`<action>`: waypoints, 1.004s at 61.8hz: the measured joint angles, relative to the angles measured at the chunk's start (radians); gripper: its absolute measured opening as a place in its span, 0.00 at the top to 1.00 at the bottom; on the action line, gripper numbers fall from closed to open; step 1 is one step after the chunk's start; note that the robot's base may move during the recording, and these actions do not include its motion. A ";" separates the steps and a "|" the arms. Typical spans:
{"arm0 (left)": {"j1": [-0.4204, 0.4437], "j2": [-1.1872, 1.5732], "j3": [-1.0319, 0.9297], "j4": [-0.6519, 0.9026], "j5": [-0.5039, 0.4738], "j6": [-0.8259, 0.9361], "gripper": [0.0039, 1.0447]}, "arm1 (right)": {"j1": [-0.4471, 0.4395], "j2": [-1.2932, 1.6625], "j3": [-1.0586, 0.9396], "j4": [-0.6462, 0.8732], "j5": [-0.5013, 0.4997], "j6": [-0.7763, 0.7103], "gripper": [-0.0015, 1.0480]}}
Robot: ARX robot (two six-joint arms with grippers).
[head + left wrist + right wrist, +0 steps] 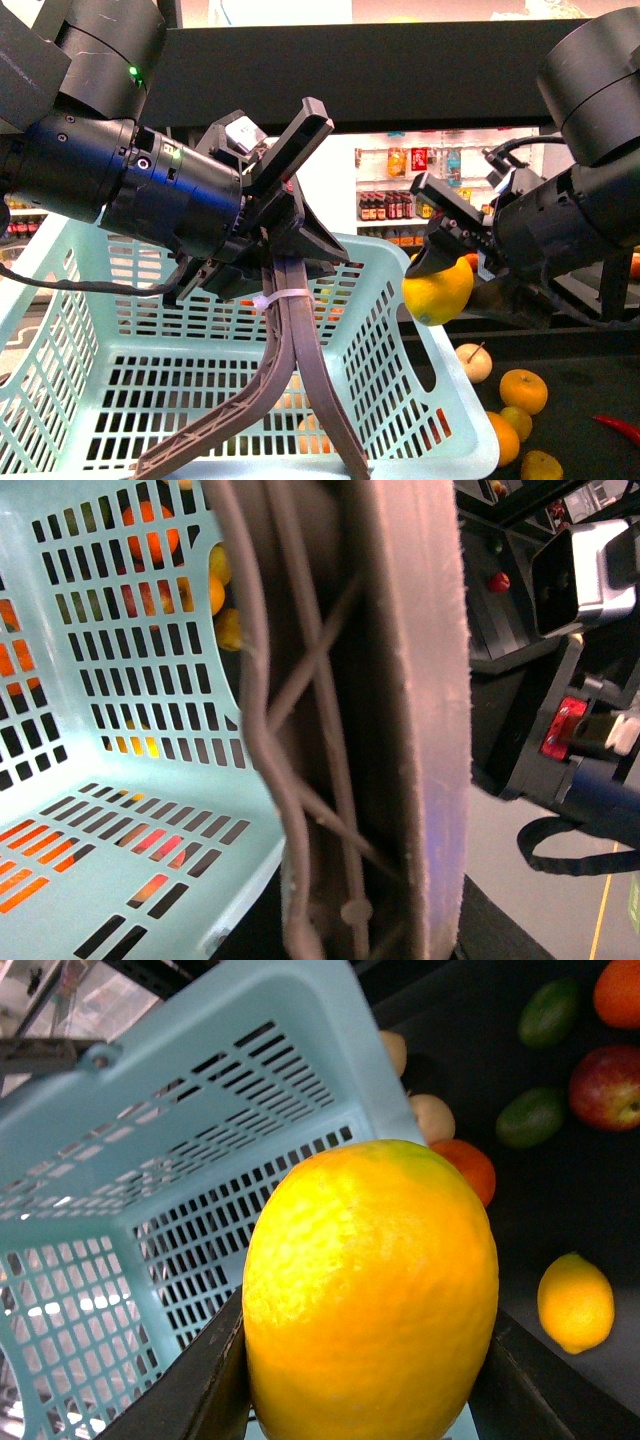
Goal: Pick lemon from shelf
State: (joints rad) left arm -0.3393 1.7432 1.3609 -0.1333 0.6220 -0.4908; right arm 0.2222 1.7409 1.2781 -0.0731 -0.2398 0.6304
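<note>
The bright yellow lemon (437, 292) hangs in the air just right of the basket's rim, above the lower deck of the black shelf (570, 350). My right gripper (447, 268) is shut on it. The right wrist view shows the lemon (370, 1290) filling the space between the two black fingers (200, 1385), over the basket's edge. My left gripper (272, 262) is shut on the brown basket handle (300, 350), holding the light blue basket (400, 300) up. In the left wrist view the handle (310, 730) runs down between the black fingers.
On the dark deck lie a second lemon (575, 1302), two green avocados (530, 1115), a red apple (607, 1085), an orange (470, 1165) and a pale round fruit (474, 362). An upper black deck (400, 70) runs overhead. White bottle shelves (395, 205) stand behind.
</note>
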 joint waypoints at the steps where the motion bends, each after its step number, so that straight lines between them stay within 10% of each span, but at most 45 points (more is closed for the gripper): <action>1: 0.000 0.000 0.000 0.000 0.000 0.000 0.86 | 0.010 0.000 -0.007 0.007 0.000 0.000 0.53; 10: 0.000 0.000 0.000 0.000 0.000 0.000 0.86 | 0.053 0.002 -0.028 0.034 -0.004 -0.004 0.51; 35: 0.000 0.001 0.000 0.000 -0.005 0.001 0.86 | 0.016 -0.018 -0.052 0.124 0.014 -0.071 0.01; 62: 0.000 0.002 0.000 0.000 -0.003 0.003 0.86 | -0.465 0.016 -0.230 0.415 -0.231 -0.397 0.02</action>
State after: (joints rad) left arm -0.3393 1.7451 1.3609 -0.1333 0.6193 -0.4881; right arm -0.2428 1.7569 1.0477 0.3424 -0.4709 0.2337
